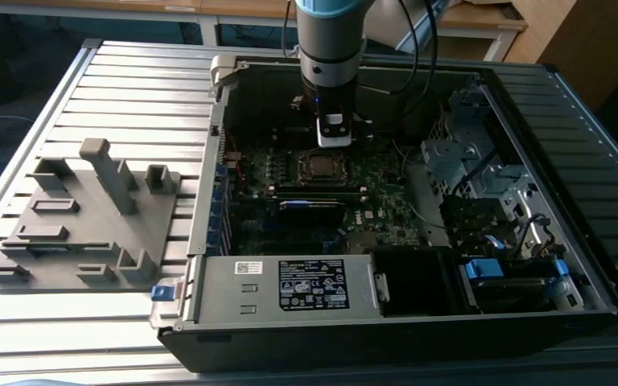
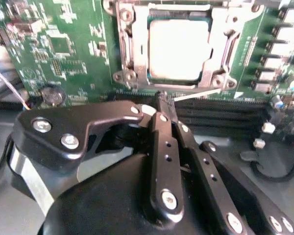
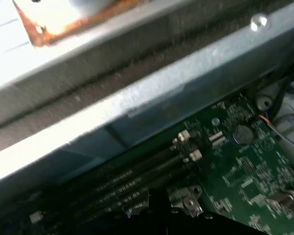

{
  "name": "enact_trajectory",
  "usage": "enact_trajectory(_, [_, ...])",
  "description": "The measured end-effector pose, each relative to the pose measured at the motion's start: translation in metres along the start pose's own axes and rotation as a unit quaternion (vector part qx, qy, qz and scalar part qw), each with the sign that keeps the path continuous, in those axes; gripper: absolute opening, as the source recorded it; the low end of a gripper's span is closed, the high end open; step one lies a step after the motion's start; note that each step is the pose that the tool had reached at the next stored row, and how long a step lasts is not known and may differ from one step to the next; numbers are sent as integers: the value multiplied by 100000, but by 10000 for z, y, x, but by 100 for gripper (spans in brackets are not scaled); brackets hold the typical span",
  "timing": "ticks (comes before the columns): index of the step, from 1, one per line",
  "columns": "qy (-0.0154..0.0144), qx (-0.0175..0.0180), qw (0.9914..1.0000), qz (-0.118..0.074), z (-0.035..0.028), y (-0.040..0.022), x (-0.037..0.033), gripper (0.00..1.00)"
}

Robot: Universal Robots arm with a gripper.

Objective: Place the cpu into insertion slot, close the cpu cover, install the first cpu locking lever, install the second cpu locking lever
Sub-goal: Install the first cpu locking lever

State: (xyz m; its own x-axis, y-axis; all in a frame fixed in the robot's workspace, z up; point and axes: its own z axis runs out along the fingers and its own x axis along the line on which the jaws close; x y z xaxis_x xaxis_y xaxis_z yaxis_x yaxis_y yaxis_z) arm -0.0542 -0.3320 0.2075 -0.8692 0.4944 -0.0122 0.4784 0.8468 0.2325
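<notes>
The cpu (image 2: 179,49), a flat square with a pale silver top, lies in the insertion slot (image 2: 118,76) on the green motherboard. The cpu cover (image 2: 139,44), a silvery frame, lies flat around it. A thin silvery locking lever (image 2: 198,94) runs along the slot's edge nearest the memory slots. My gripper (image 2: 165,100) has its black fingers shut together, tips at that lever's end; I cannot tell whether they pinch it. In the exterior view the gripper (image 1: 334,143) hangs just behind the slot (image 1: 320,166), inside the open computer case.
Long black memory slots (image 2: 220,110) lie beneath the gripper. The grey case wall (image 3: 137,98) rises close by. A power supply (image 1: 287,285) and drive cages (image 1: 470,169) crowd the case. A grey fixture block (image 1: 84,217) stands on the slatted table.
</notes>
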Motion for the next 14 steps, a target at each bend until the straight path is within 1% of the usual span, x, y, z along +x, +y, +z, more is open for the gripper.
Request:
enact_trajectory(2, [-6, 17, 100000, -24, 0, 0, 0, 10])
enact_trajectory(3, [56, 13, 100000, -299, 1, 1, 1, 10])
enact_trajectory(6, [426, -11, 99983, -1821, 6, 7, 5, 10])
enact_trajectory(8, [572, 1, 99969, -2427, 9, 14, 9, 10])
enact_trajectory(11, [672, -17, 99956, -2894, 20, 37, 22, 10])
enact_trajectory(14, [672, 28, 99954, -2943, 31, 41, 23, 10])
